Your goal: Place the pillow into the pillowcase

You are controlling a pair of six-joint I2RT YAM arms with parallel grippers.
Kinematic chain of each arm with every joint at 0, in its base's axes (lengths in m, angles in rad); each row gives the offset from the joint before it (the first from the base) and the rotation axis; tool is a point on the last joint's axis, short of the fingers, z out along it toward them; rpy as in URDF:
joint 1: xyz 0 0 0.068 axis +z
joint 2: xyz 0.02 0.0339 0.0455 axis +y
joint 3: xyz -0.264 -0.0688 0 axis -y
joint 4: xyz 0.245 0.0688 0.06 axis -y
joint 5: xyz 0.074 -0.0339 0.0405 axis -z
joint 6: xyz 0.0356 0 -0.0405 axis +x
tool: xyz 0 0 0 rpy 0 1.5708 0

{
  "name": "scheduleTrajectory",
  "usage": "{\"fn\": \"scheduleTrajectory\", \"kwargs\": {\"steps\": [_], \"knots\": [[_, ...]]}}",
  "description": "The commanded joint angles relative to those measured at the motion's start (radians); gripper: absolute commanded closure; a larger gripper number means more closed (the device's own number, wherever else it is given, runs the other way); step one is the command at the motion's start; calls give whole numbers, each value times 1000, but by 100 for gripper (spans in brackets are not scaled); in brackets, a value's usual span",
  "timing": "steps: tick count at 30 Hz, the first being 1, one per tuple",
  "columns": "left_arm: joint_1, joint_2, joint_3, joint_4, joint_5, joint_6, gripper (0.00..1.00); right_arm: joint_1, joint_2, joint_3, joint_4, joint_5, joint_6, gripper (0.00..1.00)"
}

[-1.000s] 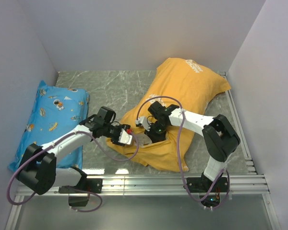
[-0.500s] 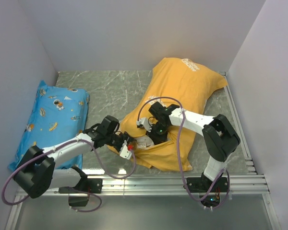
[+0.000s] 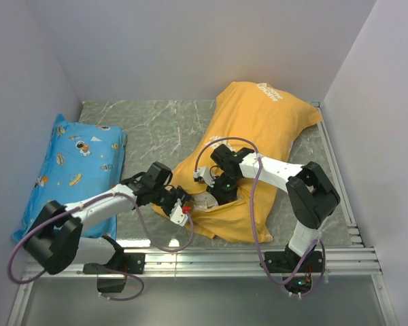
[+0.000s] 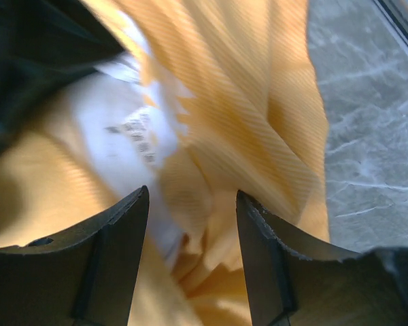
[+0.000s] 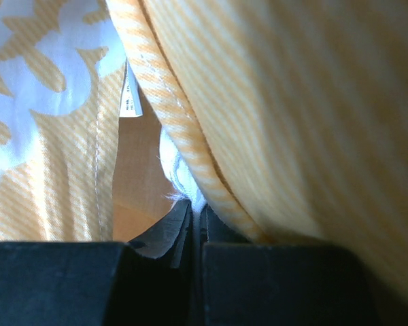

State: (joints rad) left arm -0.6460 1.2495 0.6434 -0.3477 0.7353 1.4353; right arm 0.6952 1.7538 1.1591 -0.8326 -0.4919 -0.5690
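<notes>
Left hand (image 4: 190,197) gapes around bunched pillowcase (image 3: 258,125) fabric at its 7 o'clock corner; right hand (image 5: 196,207) pinches the white pillow.

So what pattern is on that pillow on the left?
Left pillow: blue with small cartoon prints; top view.

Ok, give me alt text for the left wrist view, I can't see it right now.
The open left claw frames a bunched fold of the orange striped fabric pillowcase between its two black fingers. To the left, the soft white pillow with a printed tag shows among the folds. The grey marble tabletop lies on the right.
</notes>
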Motion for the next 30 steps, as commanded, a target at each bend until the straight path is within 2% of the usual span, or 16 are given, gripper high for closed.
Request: {"fn": "scheduleTrajectory", "kwargs": {"steps": [1, 4, 7, 8, 13, 14, 15, 19, 21, 24, 26, 27, 29, 30], "knots": [[-6, 65, 51, -5, 21, 92, 40, -11, 30, -48, -88, 45, -17, 100], [-17, 129, 85, -78, 35, 169, 43, -11, 24, -56, -89, 49, -23, 100], [-26, 198, 101, -129, -14, 231, 58, -11, 24, -64, -97, 49, -32, 100], [-24, 212, 104, -149, -66, 225, 73, -11, 23, -70, -99, 58, -37, 100], [106, 153, 163, -348, -138, 284, 93, -11, 36, -122, -80, 127, -74, 100], [127, 118, 206, -390, -155, 290, 99, -13, 41, -134, -82, 136, -80, 100], [150, 99, 229, -478, -187, 307, 100, -11, 45, -140, -82, 147, -89, 100], [258, 39, 373, -649, -261, 353, 100, -13, 50, -150, -88, 156, -101, 100], [281, 27, 478, -700, -255, 361, 100, -14, 55, -142, -92, 156, -98, 100], [279, -1, 620, -712, -163, 326, 100, -13, 72, -107, -106, 145, -82, 100], [250, -37, 692, -656, -73, 283, 100, -5, 96, -58, -114, 112, -68, 100], [194, -54, 702, -607, -60, 178, 100, 1, 105, -39, -121, 101, -55, 100], [142, -111, 694, -463, -28, 104, 100, 20, 128, 11, -122, 87, -45, 100], [94, -130, 681, -409, -25, 21, 100, 21, 136, 26, -114, 84, -25, 100]]}}
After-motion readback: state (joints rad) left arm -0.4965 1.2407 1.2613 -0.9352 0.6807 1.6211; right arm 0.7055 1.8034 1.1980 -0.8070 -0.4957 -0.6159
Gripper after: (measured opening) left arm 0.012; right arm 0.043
